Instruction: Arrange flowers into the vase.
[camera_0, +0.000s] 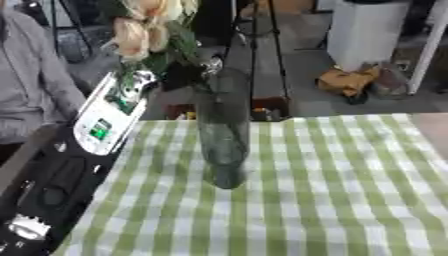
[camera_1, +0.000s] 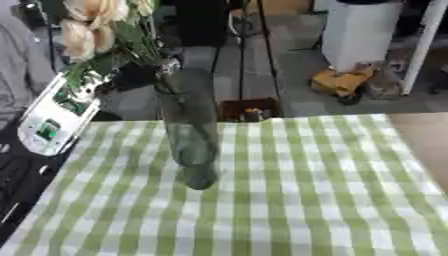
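A tall dark glass vase (camera_0: 223, 130) stands upright on the green and white checked tablecloth (camera_0: 341, 195), left of the middle. My left arm, with its white panel (camera_0: 109, 117), reaches in from the lower left. The left hand (camera_0: 181, 75) is just left of the vase's mouth, open at the stems of a bunch of pale peach flowers (camera_0: 140, 27) with green leaves. The blooms stand above and left of the vase's rim. The stem ends are blurred at the rim, so I cannot tell if they are inside. My right hand shows in neither view.
A person in grey (camera_0: 26, 85) sits at the left edge, beyond the table. Behind the far edge are a small dark box (camera_0: 267, 107), tripod legs (camera_0: 254, 45), a white cabinet (camera_0: 367, 30) and a yellow object (camera_0: 350, 80) on the floor.
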